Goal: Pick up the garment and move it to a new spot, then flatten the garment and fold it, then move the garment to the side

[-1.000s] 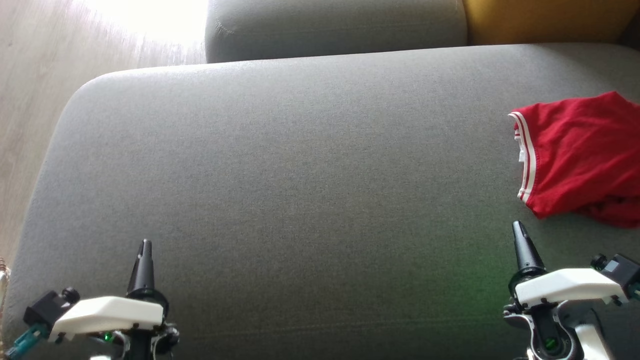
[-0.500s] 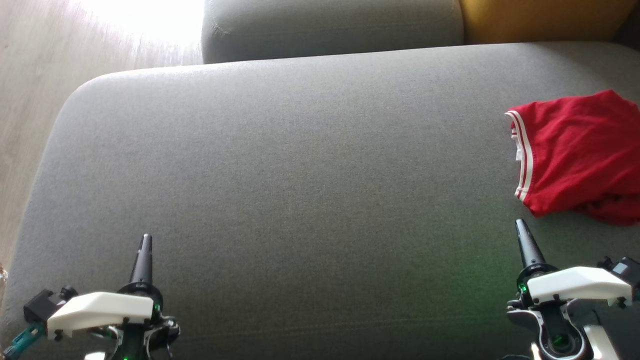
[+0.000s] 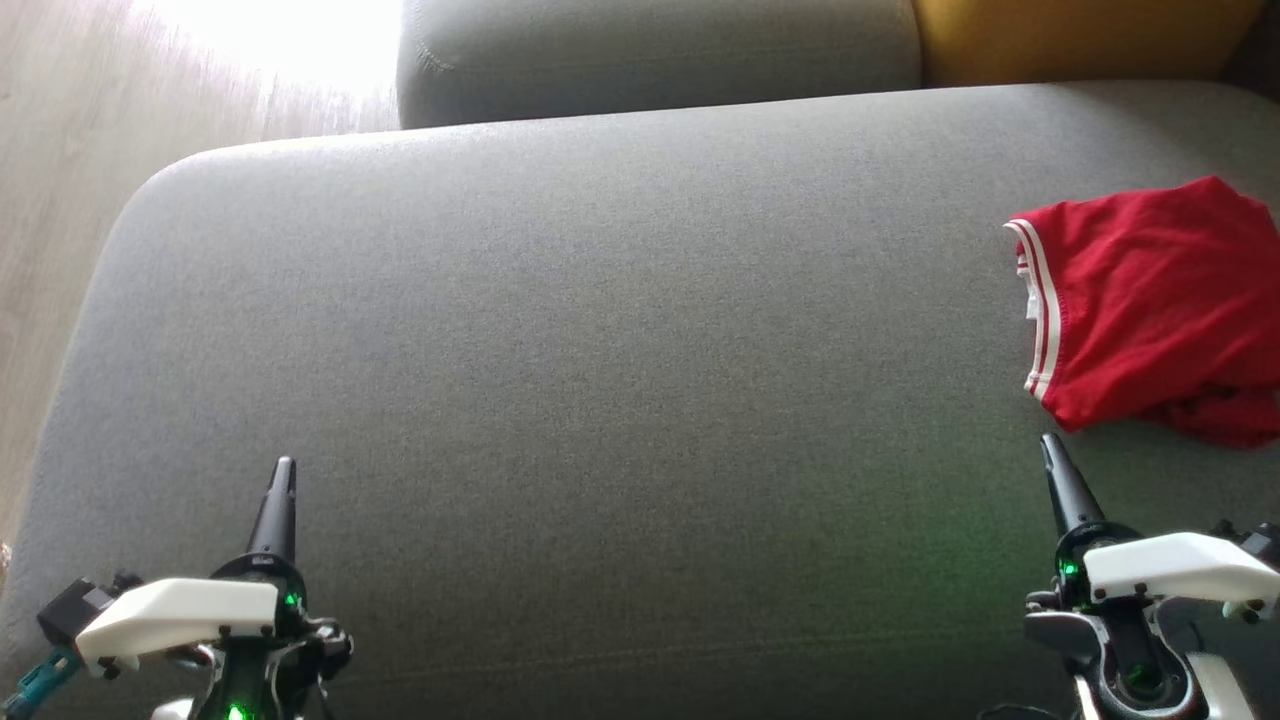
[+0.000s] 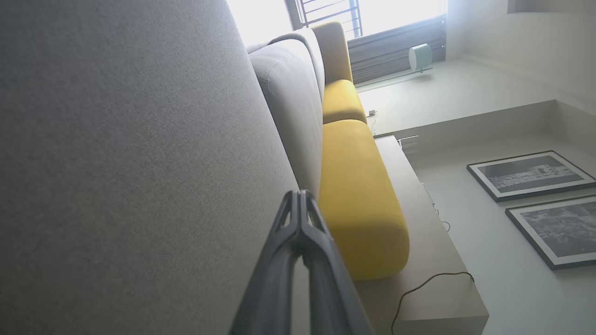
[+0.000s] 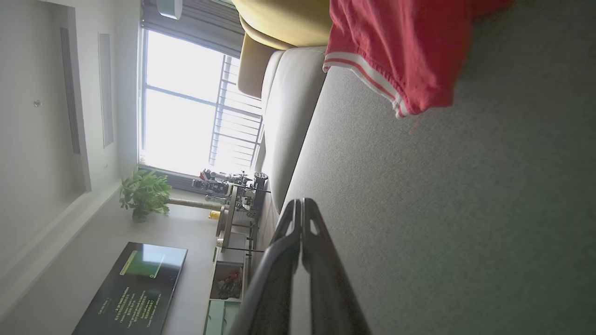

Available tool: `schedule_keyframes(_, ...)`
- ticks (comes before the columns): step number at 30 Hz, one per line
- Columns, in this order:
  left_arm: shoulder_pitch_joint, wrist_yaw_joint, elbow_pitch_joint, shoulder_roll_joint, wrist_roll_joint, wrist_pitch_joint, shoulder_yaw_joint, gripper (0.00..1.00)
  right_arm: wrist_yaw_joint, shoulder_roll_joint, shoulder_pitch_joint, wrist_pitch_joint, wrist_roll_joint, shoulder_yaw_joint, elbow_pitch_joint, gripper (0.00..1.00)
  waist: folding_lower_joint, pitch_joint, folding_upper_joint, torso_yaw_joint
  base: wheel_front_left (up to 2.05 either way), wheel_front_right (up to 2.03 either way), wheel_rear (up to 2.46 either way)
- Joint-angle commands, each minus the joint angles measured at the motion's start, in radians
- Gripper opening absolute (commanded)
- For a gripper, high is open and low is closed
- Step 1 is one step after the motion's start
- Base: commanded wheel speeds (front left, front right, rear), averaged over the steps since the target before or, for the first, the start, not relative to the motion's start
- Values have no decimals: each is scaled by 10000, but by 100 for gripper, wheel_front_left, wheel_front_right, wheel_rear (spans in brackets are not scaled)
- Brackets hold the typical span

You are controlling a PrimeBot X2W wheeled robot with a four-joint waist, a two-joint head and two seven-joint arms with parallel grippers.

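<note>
The garment (image 3: 1150, 310) is red with a white-striped hem, lying bunched at the right edge of the grey sofa seat (image 3: 600, 350). It also appears in the right wrist view as red cloth (image 5: 405, 46) at the top. My right gripper (image 3: 1048, 443) hovers just below the garment's near corner, shut and empty, apart from the cloth. Its fingers (image 5: 300, 207) are pressed together. My left gripper (image 3: 283, 467) stands shut and empty over the seat's lower left, far from the garment. Its closed tips (image 4: 299, 195) point along the cushion.
A grey back cushion (image 3: 650, 50) and a yellow cushion (image 3: 1080, 35) line the far side. Wooden floor (image 3: 60, 200) lies past the seat's left edge. The wrist views show a window, framed pictures, a plant and a dark screen in the room beyond.
Both grippers have slid slightly higher and outward in the head view, and the whole picture has shifted a little left, so the camera moved. The garment lies as before.
</note>
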Motion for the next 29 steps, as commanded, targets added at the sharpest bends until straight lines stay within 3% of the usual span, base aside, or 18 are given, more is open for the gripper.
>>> schedule_keyframes(1, -578, -98, -228, 145, -296, 93, 357, 0, -1, 9, -377, 107, 313, 107, -447, 0, 0, 0, 0, -7, 0, 0, 0)
schedule_keyframes(25, -942, -411, 64, 134, -2673, 788, 748, 0, -2, 18, -362, 772, 2830, -174, -709, 0, 0, -1, 0, -122, 0, 0, 0)
schedule_keyframes(29, -947, -414, 67, 126, -2685, 805, 763, 0, -2, 18, -362, 778, 2855, -176, -712, 0, 0, -1, 0, -123, 0, 0, 0)
